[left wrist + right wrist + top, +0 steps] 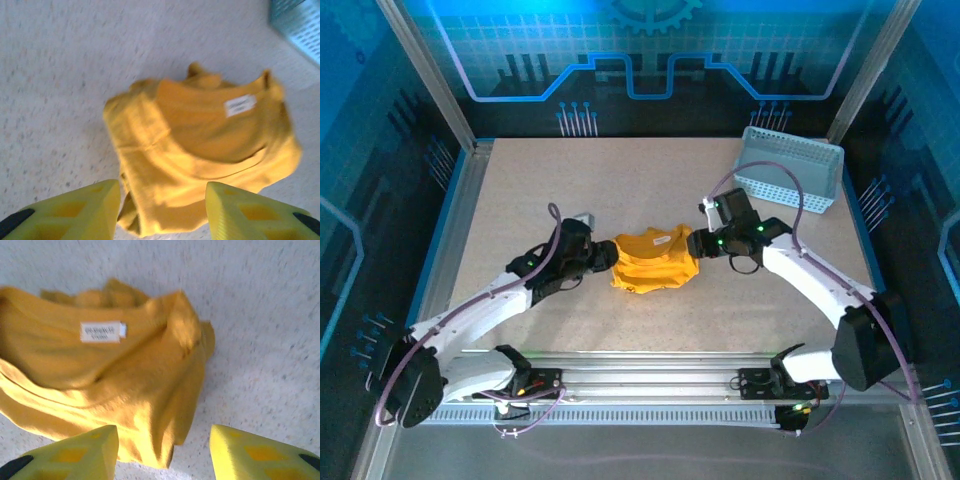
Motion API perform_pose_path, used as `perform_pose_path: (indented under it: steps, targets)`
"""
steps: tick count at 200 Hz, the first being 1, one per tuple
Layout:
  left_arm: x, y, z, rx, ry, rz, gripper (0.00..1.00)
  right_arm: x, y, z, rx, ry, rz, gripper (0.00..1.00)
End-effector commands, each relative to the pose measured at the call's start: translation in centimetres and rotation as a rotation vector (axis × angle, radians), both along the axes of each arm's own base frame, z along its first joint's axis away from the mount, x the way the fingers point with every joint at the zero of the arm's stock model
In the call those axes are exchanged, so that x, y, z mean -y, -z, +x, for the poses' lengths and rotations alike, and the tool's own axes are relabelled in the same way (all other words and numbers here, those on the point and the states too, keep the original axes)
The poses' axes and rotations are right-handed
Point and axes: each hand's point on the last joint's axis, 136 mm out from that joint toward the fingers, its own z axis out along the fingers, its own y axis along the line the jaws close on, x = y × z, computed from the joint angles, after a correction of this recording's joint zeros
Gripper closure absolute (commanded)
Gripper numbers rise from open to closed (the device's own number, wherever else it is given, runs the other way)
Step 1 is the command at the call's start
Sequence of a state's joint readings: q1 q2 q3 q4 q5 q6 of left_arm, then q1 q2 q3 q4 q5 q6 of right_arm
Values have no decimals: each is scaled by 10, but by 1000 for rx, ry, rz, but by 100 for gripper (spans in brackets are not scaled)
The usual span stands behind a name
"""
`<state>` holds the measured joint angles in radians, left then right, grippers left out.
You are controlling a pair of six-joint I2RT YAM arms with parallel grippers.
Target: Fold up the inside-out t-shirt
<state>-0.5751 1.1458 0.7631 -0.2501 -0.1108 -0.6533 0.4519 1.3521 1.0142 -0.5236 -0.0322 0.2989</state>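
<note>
The t-shirt [655,262] lies in a loose mustard heap at the middle of the table [540,180], a little below centre in the overhead view, with an arm at either side. It is bunched rather than spread, and its white tag [101,332] faces up near the collar. The left pincer [162,190] hangs at the heap's left edge, fingers about half apart and gripping nothing, though a lobe of cloth reaches into the gap at the bottom of its wrist view. The right pincer [164,434] stands likewise at the right edge, half open and empty, a hanging corner of fabric just ahead of it.

The risk, as I see it, is in the grab. With the cloth piled in layers, either pincer could close on several thicknesses at once, or on a fold and not a hem, and a lift would then drag the whole lump instead of opening it. An uneven pull may twist the shirt tighter. A slide toward the upper right would bring it near the basket [790,170], which is well apart for now.
</note>
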Motion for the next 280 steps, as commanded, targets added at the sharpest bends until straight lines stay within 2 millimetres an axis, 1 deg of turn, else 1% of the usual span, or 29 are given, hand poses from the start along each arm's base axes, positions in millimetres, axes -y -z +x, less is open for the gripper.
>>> perform_pose_path:
  steps: [1, 14, 22, 50, 69, 77, 82, 99, 110, 121, 135, 145, 161, 180, 186, 192, 197, 207, 225, 235, 240, 250, 260, 280]
  targets:
    - [11, 5, 3, -30, 25, 32, 53, -14, 5, 1, -21, -41, -23, 49]
    - [29, 6, 9, -31, 52, -13, 54, -25, 10, 7, -31, -53, -6, 50]
    - [37, 11, 13, -45, 62, -32, 54, -31, 15, 12, -37, -54, 5, 50]
    - [52, 32, 39, -74, 61, -56, 55, -45, 35, 35, -52, -62, 4, 51]
    - [47, 53, 59, -99, 26, -64, 57, -41, 60, 54, -61, -39, -41, 51]
    - [42, 65, 65, -122, 7, -54, 57, -37, 69, 62, -64, -19, -47, 51]
    - [41, 71, 68, -133, 6, -57, 57, -34, 79, 66, -79, -9, -54, 51]
    - [35, 89, 78, -161, -10, -53, 57, -29, 97, 78, -90, 12, -55, 51]
    - [33, 92, 85, -164, -8, -59, 56, -27, 98, 85, -85, 18, -45, 50]
    - [29, 93, 89, -169, -12, -45, 53, -27, 94, 90, -71, 20, -34, 49]
    - [24, 87, 95, -158, -16, -28, 50, -25, 84, 94, -54, 21, -34, 48]
    - [18, 78, 96, -141, -21, -12, 47, -24, 74, 96, -37, 20, -33, 46]
    - [9, 57, 93, -98, -32, 42, 44, -19, 54, 93, -6, 16, -49, 43]
    - [0, 32, 76, -52, -46, 124, 39, -13, 29, 78, 27, 15, -53, 40]
    - [1, 26, 68, -39, -42, 146, 38, -11, 22, 71, 40, 13, -51, 39]
    - [3, 21, 60, -29, -40, 158, 38, -12, 19, 62, 43, 6, -50, 39]
    - [8, 18, 52, -20, -27, 158, 38, -13, 16, 55, 48, 0, -50, 38]
    - [16, 17, 38, -17, -12, 147, 38, -17, 13, 40, 55, -16, -55, 38]
    - [35, 23, 18, -22, 15, 83, 39, -25, 20, 15, 44, -40, -71, 38]
    - [45, 32, 11, -39, 29, 49, 41, -31, 28, 5, 34, -51, -74, 39]
    - [48, 40, 9, -56, 27, 40, 41, -33, 33, 0, 27, -54, -77, 39]
    - [54, 53, 8, -77, 38, 17, 42, -35, 45, -5, 15, -52, -90, 40]
    - [54, 67, 9, -95, 29, 23, 42, -35, 60, -6, 3, -47, -111, 40]
    - [49, 91, 11, -127, 8, 51, 43, -23, 92, -2, -27, 0, -192, 41]
